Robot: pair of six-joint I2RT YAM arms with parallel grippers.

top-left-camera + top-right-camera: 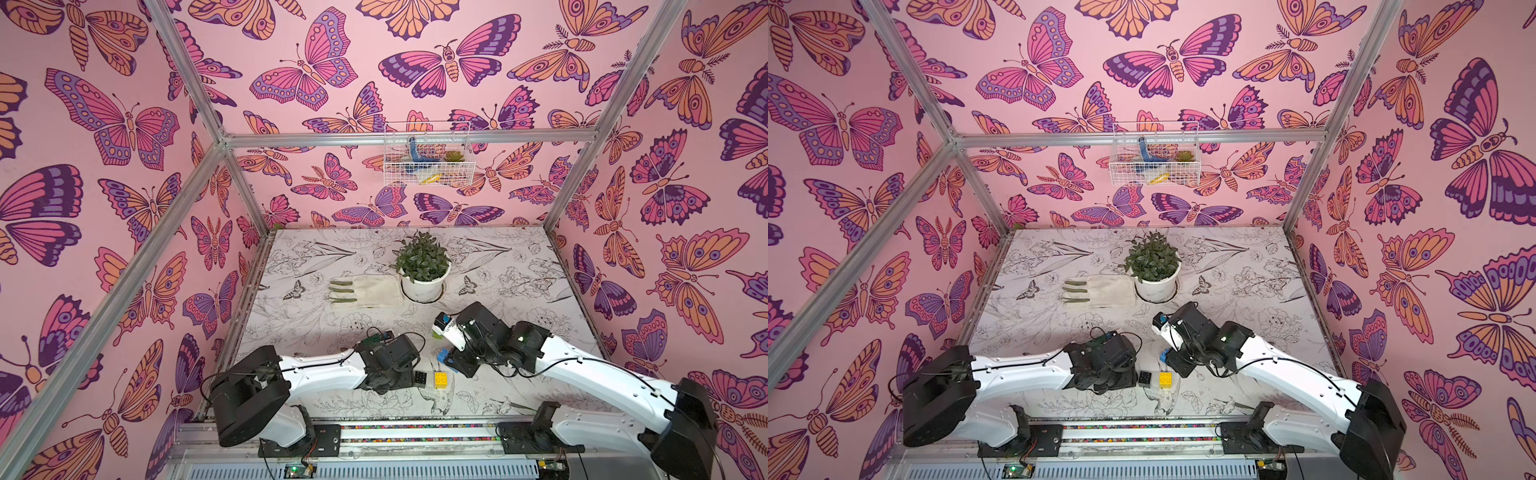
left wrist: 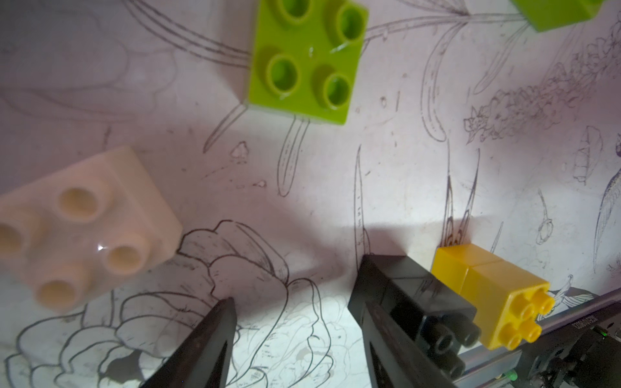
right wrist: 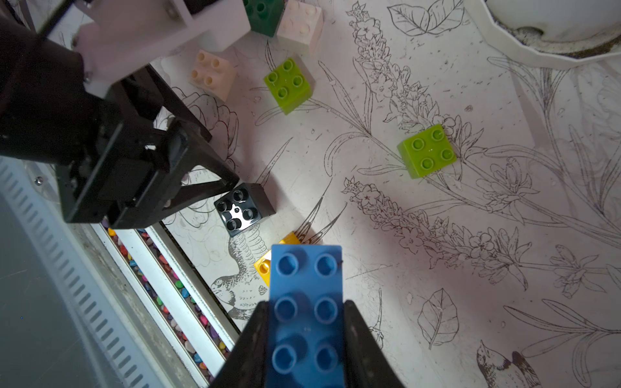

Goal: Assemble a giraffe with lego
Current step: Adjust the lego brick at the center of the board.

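A: Right gripper (image 3: 305, 314)?
B: Clamped on the long blue studded plastic brick (image 3: 306, 268), one finger on each long side, studs facing the wrist camera.
A: Left gripper (image 2: 295, 302)?
B: Roughly half open, nothing between the fingers. One finger (image 3: 208, 192) sits right at the side of the black square plastic brick column (image 3: 239, 211). Cannot tell if it presses.
A: Giraffe (image 1: 420, 378)?
B: Just legs. The black column and the yellow square plastic brick column (image 2: 494, 289) stand upright, side by side with a narrow gap between them, near the front edge of the white flower-print surface (image 1: 498, 291), between the arms in both top views. The blue brick hangs over the yellow column and hides most of it in the right wrist view. Contact unclear.
A: Loose lego?
B: All studs up and apart from the legs: a lime square brick (image 3: 289, 84), a second lime square brick (image 3: 426, 151), a cream-white square brick (image 3: 211, 72), and another white square brick (image 3: 300, 23) just beside a dark green brick (image 3: 262, 15).
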